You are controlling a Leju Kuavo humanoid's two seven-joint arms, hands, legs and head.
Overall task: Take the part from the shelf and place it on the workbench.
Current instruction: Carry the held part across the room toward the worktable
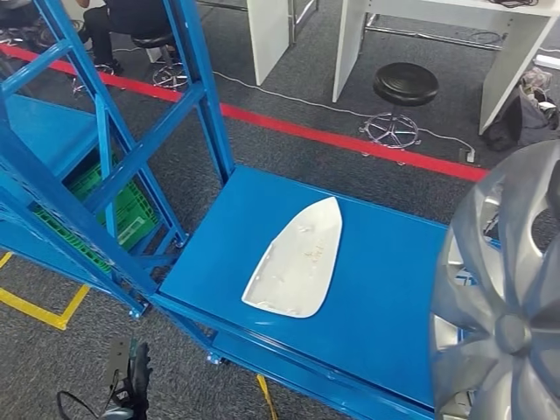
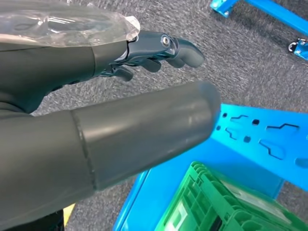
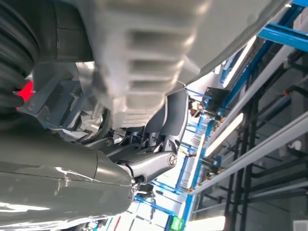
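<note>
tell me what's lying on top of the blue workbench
A white, teardrop-shaped plastic panel lies flat near the middle of the blue workbench. The silver spoked wheel cover held in the right hand hides the bench's right end, so anything there cannot be seen.

An industrial workshop or robot test hall. Blue steel shelving stands on grey carpet marked with red floor tape and yellow tape. White workbenches, black stools, and a green plastic crate surround it.

A green crate sits at the left of the frame; a black stool stands at upper centre beyond a red floor line, beside white desks.
</note>
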